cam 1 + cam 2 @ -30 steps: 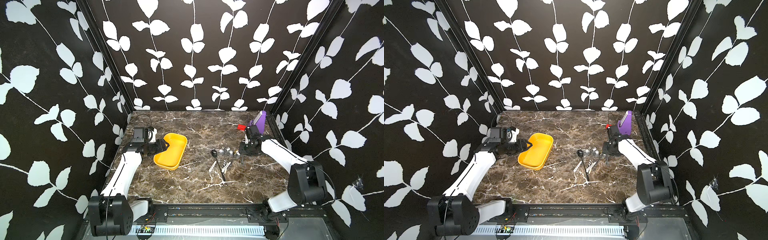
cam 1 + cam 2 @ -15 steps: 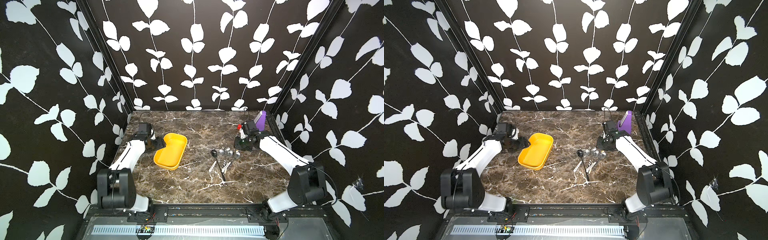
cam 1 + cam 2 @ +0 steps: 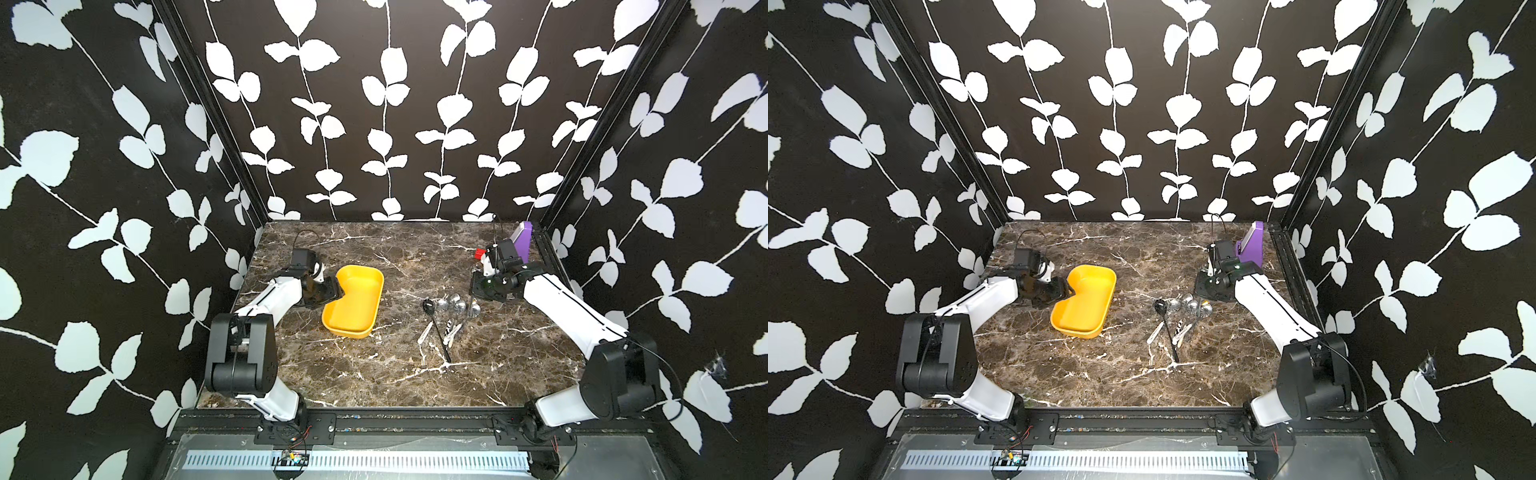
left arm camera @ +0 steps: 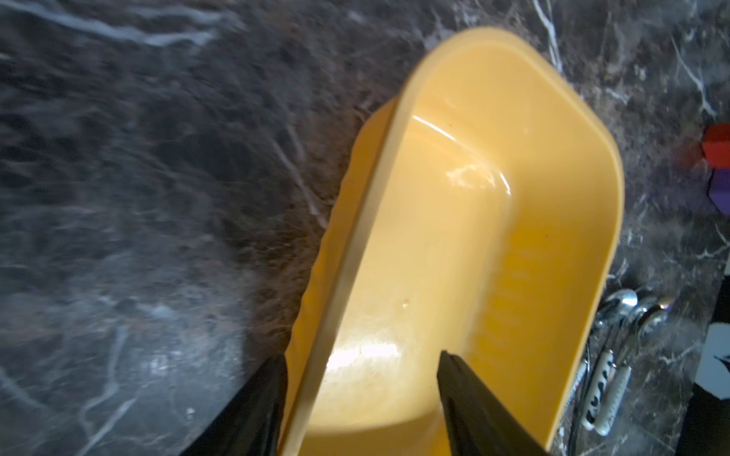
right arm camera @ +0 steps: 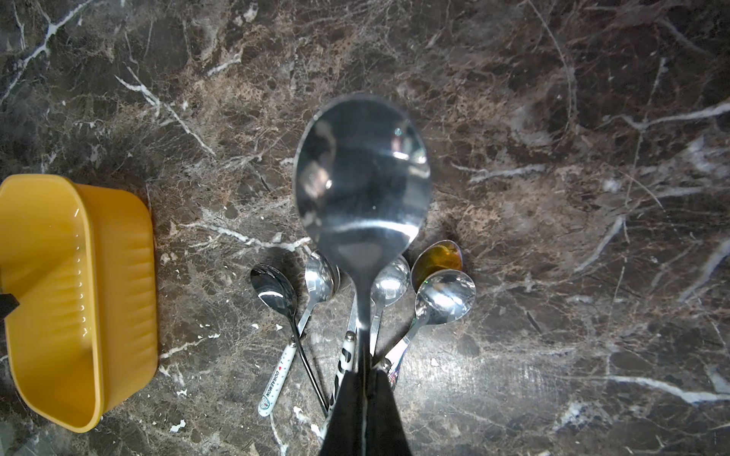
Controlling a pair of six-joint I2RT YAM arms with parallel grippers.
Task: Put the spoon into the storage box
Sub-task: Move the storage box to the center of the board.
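Storage box [image 3: 358, 305]: yellow, on marble table [image 3: 374, 374], left of centre in both top views.
Left gripper [image 4: 359, 357]: jaws apart, straddling box's long rim; one finger [image 4: 253, 402] outside wall, other inside.
Right gripper [image 5: 365, 375]: clamped on handle of spoon [image 5: 361, 173]; bowl raised over loose spoons [image 5: 444, 296], right of centre.
Purple stand [image 3: 524, 241]: upper right corner of table.

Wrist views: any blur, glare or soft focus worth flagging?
Left wrist: table smeared by motion blur, bright glare patches on the storage box floor. Right wrist: the gripped spoon looks soft, close to the lens, with mirror reflections; loose spoons on the table are sharp.
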